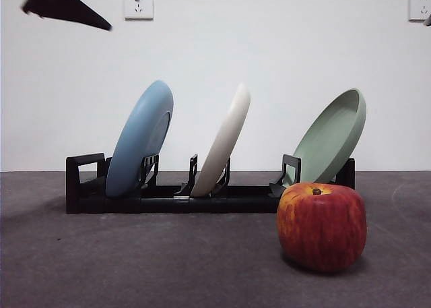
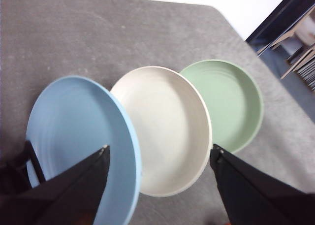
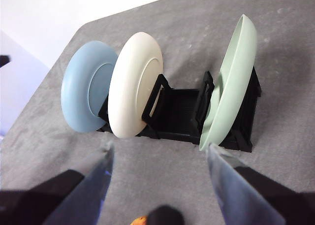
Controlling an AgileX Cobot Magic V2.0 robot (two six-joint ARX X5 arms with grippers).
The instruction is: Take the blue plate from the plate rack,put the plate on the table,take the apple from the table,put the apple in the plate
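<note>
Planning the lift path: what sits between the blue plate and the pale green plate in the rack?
Only the cream-white plate stands between the blue plate and the pale green plate, each apart in the plate rack. The front view shows this clearly.

Left hand (image 2: 157, 153) above plates, jaws spread wide apart, holding nothing. Three plates in row, overlapping in view: blue plate (image 2: 74, 136) nearest, cream plate (image 2: 165, 131) in middle, green plate (image 2: 229, 102) farthest. Blue rim covers edge of cream plate; cream rim covers edge of green one. One jaw tip lies over blue plate, other beside cream plate's rim. Black rack (image 2: 19, 168) barely visible beside blue plate, probably end handle. Grey counter (image 2: 123, 38) underneath. Furniture, blurred, past counter's corner.
</note>
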